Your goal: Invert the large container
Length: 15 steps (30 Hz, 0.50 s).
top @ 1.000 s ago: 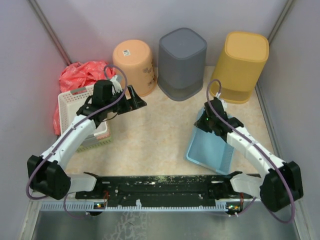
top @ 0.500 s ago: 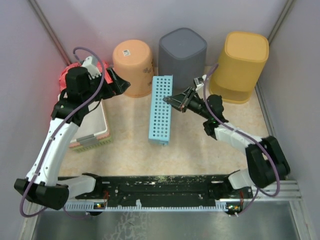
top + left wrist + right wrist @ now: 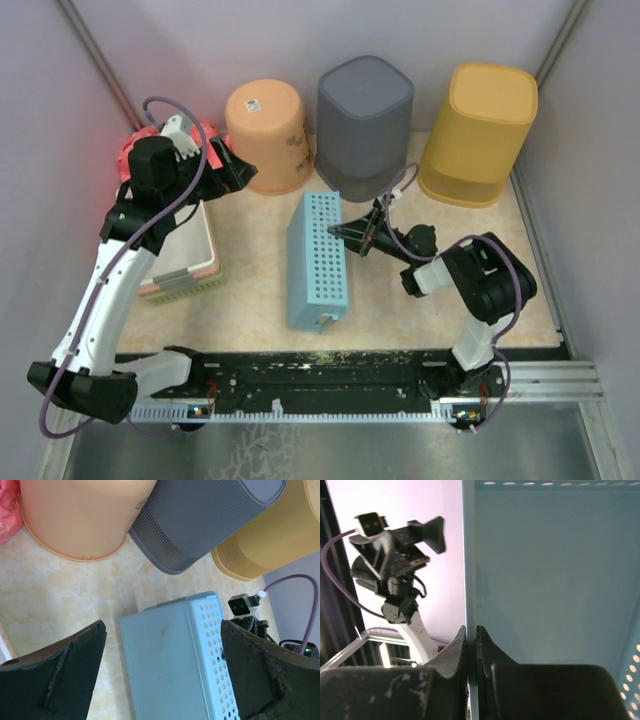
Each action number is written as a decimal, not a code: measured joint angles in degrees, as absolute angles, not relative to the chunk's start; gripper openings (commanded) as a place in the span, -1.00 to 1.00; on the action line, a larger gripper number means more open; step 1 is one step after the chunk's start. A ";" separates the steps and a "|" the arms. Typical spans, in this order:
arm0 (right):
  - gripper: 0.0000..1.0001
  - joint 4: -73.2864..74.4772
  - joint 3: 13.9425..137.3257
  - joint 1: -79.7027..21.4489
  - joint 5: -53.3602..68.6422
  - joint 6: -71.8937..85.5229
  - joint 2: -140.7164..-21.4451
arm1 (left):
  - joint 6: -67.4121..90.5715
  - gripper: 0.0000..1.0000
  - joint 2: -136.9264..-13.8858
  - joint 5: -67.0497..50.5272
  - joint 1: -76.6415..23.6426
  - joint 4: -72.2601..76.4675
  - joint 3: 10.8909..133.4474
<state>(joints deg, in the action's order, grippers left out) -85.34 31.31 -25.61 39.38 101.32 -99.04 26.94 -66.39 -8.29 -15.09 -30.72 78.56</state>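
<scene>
The large container (image 3: 318,262) is a light blue perforated basket at the middle of the table. It is tipped over, with a perforated wall facing up and its solid bottom (image 3: 165,665) turned toward the left arm. My right gripper (image 3: 347,232) is shut on the thin edge of its wall (image 3: 471,605) partway along the right side. In the right wrist view the container's smooth inner face (image 3: 545,570) fills the right half. My left gripper (image 3: 238,168) hangs open and empty, high up beside the orange bucket and apart from the container, which shows between its fingers (image 3: 60,675).
Three upturned bins line the back wall: an orange bucket (image 3: 268,133), a grey bin (image 3: 364,122) and a yellow bin (image 3: 480,130). Stacked baskets, white on top (image 3: 180,245), and a red bag (image 3: 135,152) sit at the left.
The right gripper has swung the container further over, higher and toward the near left, and the right arm has folded in. The left arm has moved up.
</scene>
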 measured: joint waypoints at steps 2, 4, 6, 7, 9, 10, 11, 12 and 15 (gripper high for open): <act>-1.00 -85.89 28.42 -24.97 40.18 101.65 -99.94 | 26.94 0.99 -66.59 -8.45 -15.09 -30.85 78.54; -0.91 -86.96 25.89 -23.81 40.97 101.65 -99.96 | 26.89 0.99 -66.65 -8.60 -15.09 -30.92 78.54; -0.51 -88.38 23.40 -21.02 42.50 101.49 -99.48 | 26.83 0.99 -66.65 -8.86 -15.05 -30.92 78.48; -0.31 -88.97 21.89 -18.92 43.55 101.38 -99.20 | 26.74 0.99 -66.65 -9.13 -15.05 -30.92 78.41; 0.13 -89.25 19.40 -15.00 45.21 100.88 -98.91 | 26.70 0.99 -66.67 -9.74 -15.05 -30.89 78.15; 0.27 -89.17 17.91 -12.47 46.11 100.49 -98.89 | 26.68 0.99 -66.78 -10.17 -15.03 -30.92 78.02; 0.40 -89.10 16.80 -10.59 46.87 100.53 -98.89 | 26.68 0.99 -66.96 -10.61 -15.00 -30.89 77.91; 0.65 -89.12 15.64 -8.23 47.88 100.07 -98.91 | 26.68 0.99 -67.22 -11.22 -15.00 -30.92 77.78; 0.73 -89.12 13.67 -3.40 50.52 99.48 -99.22 | 26.59 0.99 -68.27 -13.23 -15.00 -30.89 77.43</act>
